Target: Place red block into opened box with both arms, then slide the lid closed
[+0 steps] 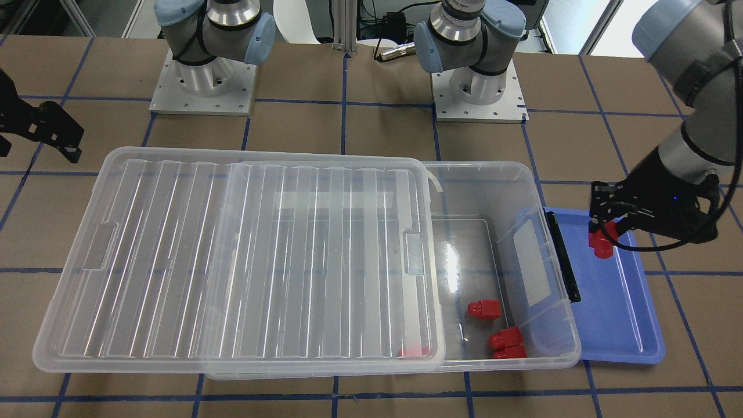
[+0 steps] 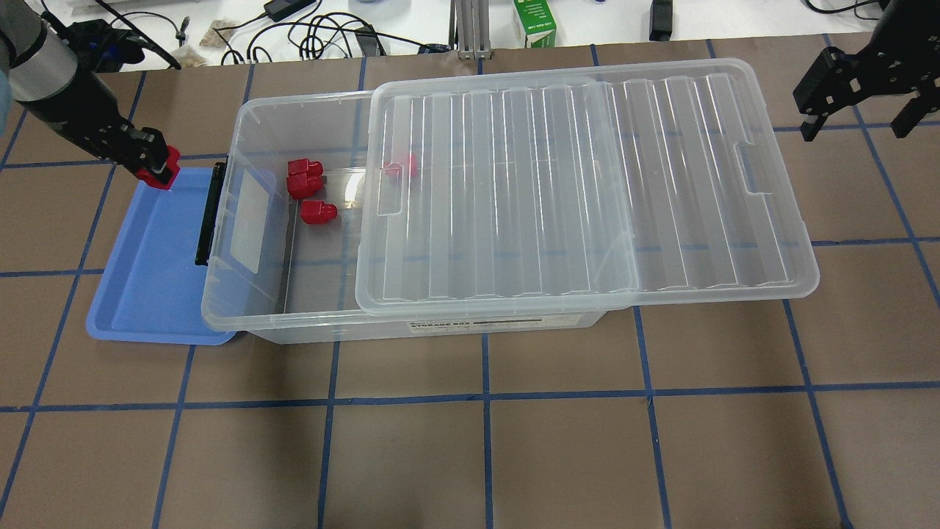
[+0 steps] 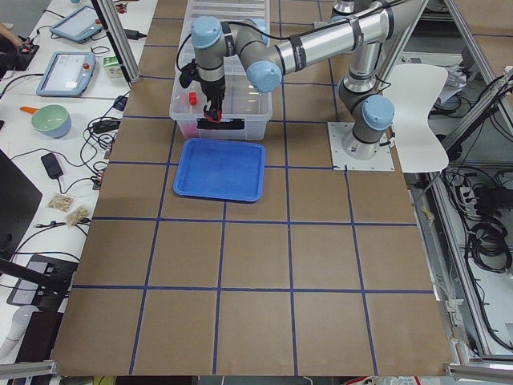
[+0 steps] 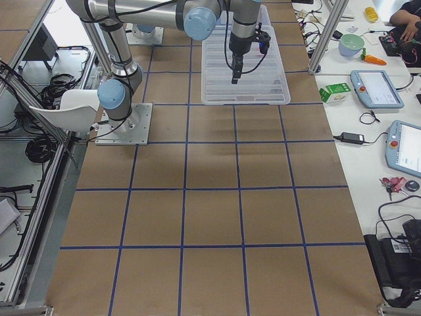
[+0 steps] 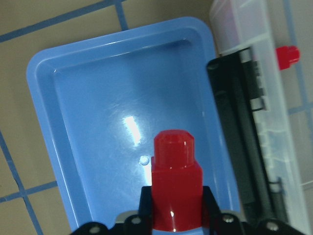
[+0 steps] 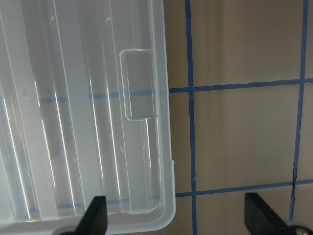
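A red block (image 5: 173, 188) is gripped in the left claw (image 2: 157, 171) over the upper left corner of the blue tray (image 2: 147, 294), at the left of the overhead view, just beside the box (image 2: 294, 328). The lid (image 2: 587, 191) is set off to the right, so the box's left end is uncovered; three blocks (image 2: 305, 184) are seen there. The right claw (image 2: 855, 126) is spread wide at the upper right, past the lid's edge.

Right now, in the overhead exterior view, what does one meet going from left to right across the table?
Blue tray, with the left pincer holding a red block over it → black bar of the box → three red blocks in its uncovered end → lid → open right pincer.
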Robot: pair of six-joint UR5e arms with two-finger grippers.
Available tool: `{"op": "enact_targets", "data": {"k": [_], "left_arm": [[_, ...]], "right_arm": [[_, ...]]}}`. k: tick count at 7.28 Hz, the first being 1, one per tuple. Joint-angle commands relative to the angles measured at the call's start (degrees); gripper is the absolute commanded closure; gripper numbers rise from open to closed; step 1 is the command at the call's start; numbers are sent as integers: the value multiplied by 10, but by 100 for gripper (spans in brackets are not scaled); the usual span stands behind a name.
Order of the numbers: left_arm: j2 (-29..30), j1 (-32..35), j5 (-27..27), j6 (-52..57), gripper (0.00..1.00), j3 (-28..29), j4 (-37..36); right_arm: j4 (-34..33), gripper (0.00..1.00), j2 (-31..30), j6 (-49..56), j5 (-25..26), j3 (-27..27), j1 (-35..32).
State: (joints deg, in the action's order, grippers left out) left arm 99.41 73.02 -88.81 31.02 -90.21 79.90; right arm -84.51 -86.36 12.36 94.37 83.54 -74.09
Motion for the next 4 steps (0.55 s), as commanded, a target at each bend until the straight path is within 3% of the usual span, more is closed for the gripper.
{"op": "enact_targets", "data": {"k": [1, 4], "left_arm": [[-18, 84, 6, -125, 100, -18, 5], [-15, 113, 7, -180, 100, -71, -19]], "right_arm": [[1, 0, 0, -2, 5, 0, 1], [0, 0, 8, 2, 5, 6, 2]]}}
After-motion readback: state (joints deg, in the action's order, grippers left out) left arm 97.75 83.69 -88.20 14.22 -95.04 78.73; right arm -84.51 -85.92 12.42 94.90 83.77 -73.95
